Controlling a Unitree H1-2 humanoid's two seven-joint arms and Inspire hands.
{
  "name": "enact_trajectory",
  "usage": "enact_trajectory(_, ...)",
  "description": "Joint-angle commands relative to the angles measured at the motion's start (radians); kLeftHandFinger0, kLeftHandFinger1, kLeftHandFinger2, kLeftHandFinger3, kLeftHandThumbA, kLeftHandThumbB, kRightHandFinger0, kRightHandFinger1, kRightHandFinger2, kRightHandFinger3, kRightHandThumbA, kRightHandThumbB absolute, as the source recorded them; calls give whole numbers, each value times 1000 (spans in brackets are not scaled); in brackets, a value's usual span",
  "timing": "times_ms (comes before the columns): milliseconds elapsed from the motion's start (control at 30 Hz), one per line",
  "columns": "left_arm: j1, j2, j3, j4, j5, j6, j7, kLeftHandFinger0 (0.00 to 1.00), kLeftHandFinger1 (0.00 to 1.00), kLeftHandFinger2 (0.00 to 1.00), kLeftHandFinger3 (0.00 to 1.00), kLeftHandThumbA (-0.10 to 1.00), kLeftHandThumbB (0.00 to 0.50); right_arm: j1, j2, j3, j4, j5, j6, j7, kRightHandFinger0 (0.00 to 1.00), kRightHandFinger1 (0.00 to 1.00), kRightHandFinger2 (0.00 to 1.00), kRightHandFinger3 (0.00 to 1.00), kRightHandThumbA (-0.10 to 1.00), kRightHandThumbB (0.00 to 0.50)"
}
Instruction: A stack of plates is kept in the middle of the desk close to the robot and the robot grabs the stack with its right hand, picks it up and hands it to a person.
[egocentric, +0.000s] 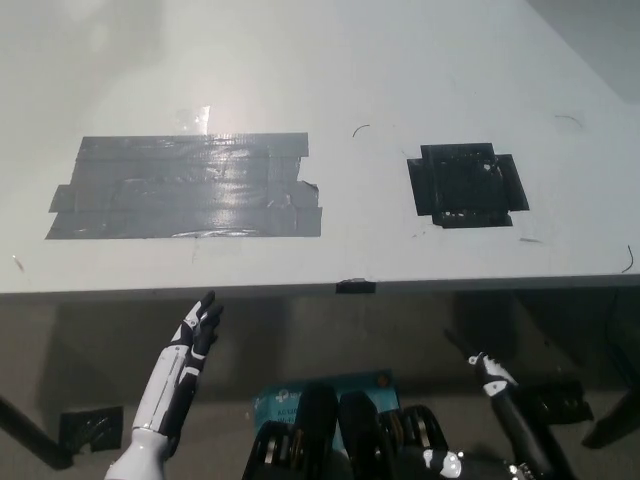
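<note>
No stack of plates shows anywhere in the head view. The white desk carries only tape patches. My black right hand hangs low at the bottom right, below the desk's front edge. Only part of it shows; its fingers are spread and hold nothing. My white left hand rests at the lower left, also below the desk edge, open with straight fingers pointing toward the desk.
A wide grey tape patch lies on the desk's left half and a square black tape patch on its right. A small black tape tab marks the front edge. A dark bar crosses the floor at far left.
</note>
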Motion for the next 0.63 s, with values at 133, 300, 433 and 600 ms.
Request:
enact_trajectory(133, 36, 3, 18, -28, -22, -74, 6, 1000, 1000, 1000, 1000, 1000, 0, -26, 56, -92, 134, 425, -65, 126, 1000, 1000, 1000, 1000, 1000, 367)
enact_trajectory(300, 47, -6, 19, -23, -20, -88, 16, 1000, 1000, 1000, 1000, 1000, 0, -30, 55, -106, 134, 435, -61, 139, 1000, 1000, 1000, 1000, 1000, 374)
enact_trajectory(433, 53, -11, 20, -21, -20, -95, 20, 1000, 1000, 1000, 1000, 1000, 0, -37, 54, -113, 136, 444, -58, 152, 1000, 1000, 1000, 1000, 1000, 368)
enact_trajectory(600, 54, -15, 25, -17, -19, -102, 22, 1000, 1000, 1000, 1000, 1000, 0, -40, 57, -119, 136, 452, -57, 164, 1000, 1000, 1000, 1000, 1000, 364)
